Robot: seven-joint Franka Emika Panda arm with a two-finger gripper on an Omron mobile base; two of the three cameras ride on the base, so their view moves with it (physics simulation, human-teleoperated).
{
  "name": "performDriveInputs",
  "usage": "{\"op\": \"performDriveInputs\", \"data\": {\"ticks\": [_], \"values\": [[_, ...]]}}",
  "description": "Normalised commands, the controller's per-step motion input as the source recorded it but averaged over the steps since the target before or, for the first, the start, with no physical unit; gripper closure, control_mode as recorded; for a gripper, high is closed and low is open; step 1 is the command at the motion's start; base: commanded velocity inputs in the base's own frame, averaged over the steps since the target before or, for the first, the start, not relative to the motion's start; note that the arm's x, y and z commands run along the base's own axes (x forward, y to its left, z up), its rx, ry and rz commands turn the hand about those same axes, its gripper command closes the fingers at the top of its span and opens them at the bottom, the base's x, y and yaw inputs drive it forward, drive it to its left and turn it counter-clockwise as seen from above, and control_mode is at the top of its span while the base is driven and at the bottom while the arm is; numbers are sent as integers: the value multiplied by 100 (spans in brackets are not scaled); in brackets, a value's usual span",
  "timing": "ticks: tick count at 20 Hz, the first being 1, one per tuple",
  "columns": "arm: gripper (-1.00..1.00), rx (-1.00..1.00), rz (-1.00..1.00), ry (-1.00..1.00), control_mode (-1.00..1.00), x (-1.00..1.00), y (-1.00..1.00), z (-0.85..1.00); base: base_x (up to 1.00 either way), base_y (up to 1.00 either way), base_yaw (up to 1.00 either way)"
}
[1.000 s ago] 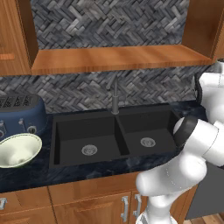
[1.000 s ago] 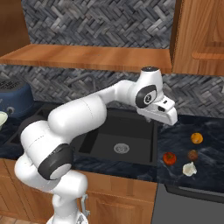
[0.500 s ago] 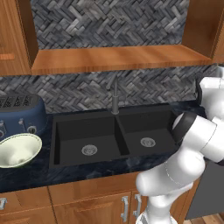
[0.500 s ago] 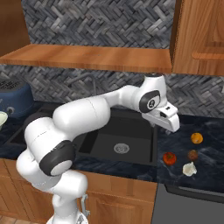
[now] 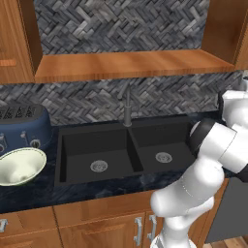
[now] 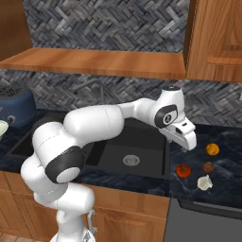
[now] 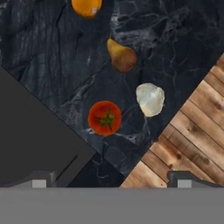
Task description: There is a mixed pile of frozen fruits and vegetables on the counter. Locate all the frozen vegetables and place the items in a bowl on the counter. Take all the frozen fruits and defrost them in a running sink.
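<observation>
**Q:** Tomato first: where did it lie, and what was near it?

**A:** Tomato [image 7: 105, 118], red-orange with a green star of a stem, sat on the dark marbled counter [image 7: 52, 57] just right of the black sink [image 6: 127, 156], near the counter's front edge. Beside it lay a pale lumpy garlic bulb [image 7: 150, 99]. Further back were a brown pear [image 7: 121, 56] and a bright orange fruit [image 7: 86, 6]. None of the four touched another.

**Q:** And your gripper?

**A:** My gripper [image 6: 186, 140] hung above that cluster, holding nothing. My two fingertips [image 7: 41, 179] sat wide apart at the bottom of the hand view, with the tomato roughly between them and ahead.

**Q:** How did you expect the tomato to handle?

**A:** Frozen, I judged it hard, light and slick, and likely to roll off if nudged. I thought it best to come straight down and close across its widest middle. The garlic looked bumpier, so I expected it to need a grip across its fattest part.

**Q:** Where was the bowl?

**A:** The bowl [image 5: 19, 167], cream inside with a green rim, stood well apart on the far side of the sink, by a blue toaster [image 5: 24, 127].
</observation>
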Motion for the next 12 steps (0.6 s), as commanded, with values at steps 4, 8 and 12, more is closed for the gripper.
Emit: {"op": "performDriveInputs", "data": {"ticks": [4,8,12], "values": [[-100,5,-9,0,-100,0,-12,-22,0,0,0],[-100,6,-8,0,-100,0,-8,-19,0,0,0],[-100,3,-7,0,-100,0,-6,-23,0,0,0]]}}
